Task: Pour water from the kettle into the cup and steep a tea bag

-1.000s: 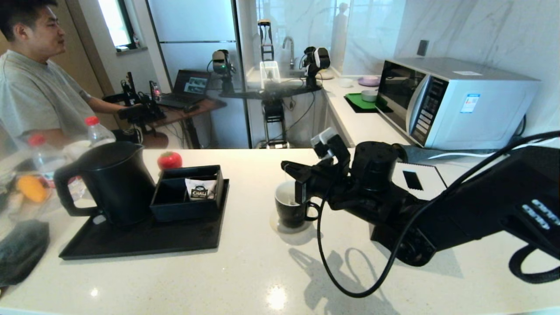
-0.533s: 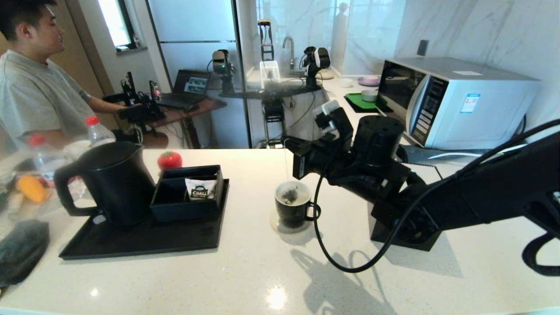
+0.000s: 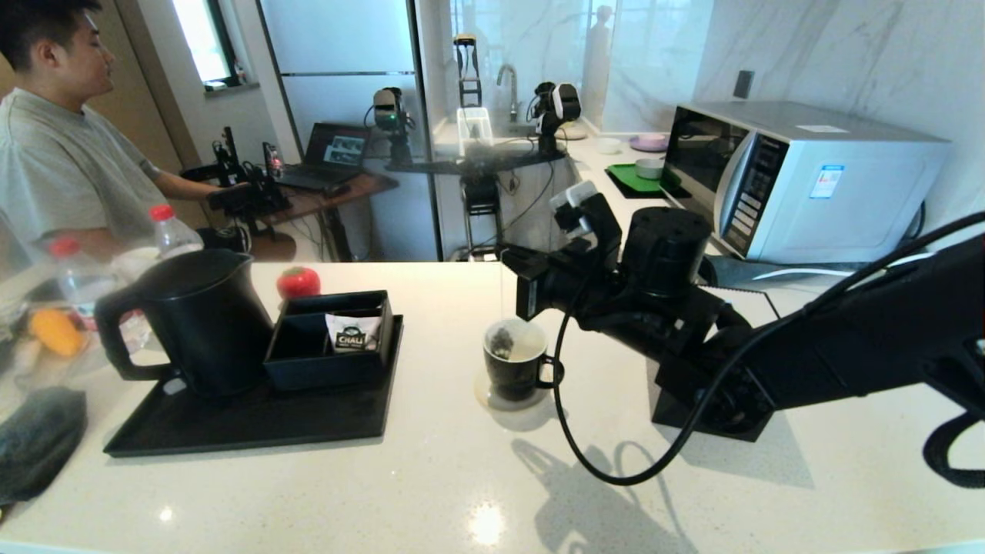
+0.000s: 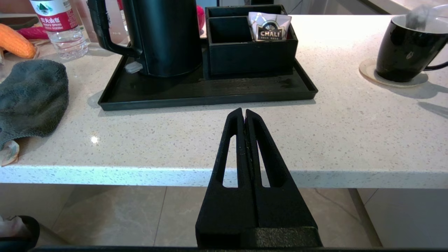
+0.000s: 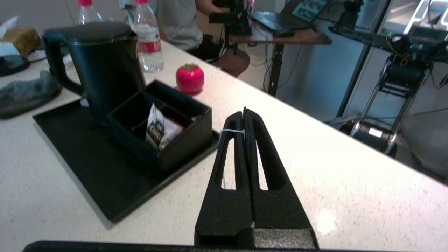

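Observation:
The black kettle stands on the black tray at the left. On a coaster right of the tray is the black cup. The mesh tea bag hangs at the cup's mouth by a thin white string. My right gripper is above the cup, shut on that string. The cup is out of the right wrist view. My left gripper is shut on nothing, low in front of the counter's front edge, facing the tray, with the cup off to one side.
A black compartment box with a white "CHALI" sachet sits on the tray beside the kettle. A red tomato-shaped thing, water bottles and a grey cloth lie at the left. A microwave stands at the back right.
My right gripper has risen from just above the cup to higher above it, drawing the tea bag up from deep in the cup to its mouth. The left gripper shows no earlier frame.

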You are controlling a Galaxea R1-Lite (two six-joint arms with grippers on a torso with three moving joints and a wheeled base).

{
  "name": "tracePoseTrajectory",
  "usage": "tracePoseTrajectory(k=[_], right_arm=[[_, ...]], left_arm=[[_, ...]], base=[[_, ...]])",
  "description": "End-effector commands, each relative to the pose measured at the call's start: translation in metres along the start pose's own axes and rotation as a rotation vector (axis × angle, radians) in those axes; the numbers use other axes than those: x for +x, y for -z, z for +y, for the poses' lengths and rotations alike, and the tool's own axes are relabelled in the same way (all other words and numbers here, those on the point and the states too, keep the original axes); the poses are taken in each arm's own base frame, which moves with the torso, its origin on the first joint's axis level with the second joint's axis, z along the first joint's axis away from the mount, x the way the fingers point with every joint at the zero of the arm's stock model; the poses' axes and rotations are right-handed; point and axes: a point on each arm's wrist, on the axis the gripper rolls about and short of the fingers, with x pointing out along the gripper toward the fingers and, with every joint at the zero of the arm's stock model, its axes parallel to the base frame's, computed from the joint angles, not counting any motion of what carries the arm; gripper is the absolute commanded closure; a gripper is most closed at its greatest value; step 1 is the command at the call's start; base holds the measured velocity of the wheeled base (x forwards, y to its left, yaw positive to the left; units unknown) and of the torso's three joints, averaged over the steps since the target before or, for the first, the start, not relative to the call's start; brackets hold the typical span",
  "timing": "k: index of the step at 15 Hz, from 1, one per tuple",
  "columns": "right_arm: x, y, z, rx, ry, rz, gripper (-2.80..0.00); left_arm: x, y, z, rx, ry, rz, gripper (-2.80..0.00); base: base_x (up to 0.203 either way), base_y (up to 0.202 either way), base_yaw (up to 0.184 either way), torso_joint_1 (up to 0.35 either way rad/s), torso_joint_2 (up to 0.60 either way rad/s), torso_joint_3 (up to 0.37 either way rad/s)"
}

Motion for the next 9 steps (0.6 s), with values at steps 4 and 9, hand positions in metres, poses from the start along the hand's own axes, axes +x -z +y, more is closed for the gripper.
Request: tracePoseTrajectory(k=[4,9], right_arm=[[-0.012,0.032,0.003,0.011,-0.004,0.070,0.00],[-0.015,0.039,0.004,0.015,-0.005,0.091,0.00]], left_arm=[[0.000,0.000,0.000,0.000,0.000,-0.001,0.00],[0.000,0.000,0.000,0.000,0.000,-0.001,0.00]], base=[[0.000,0.000,0.000,0.000,0.00,0.000],[0.000,0.000,0.000,0.000,0.00,0.000]])
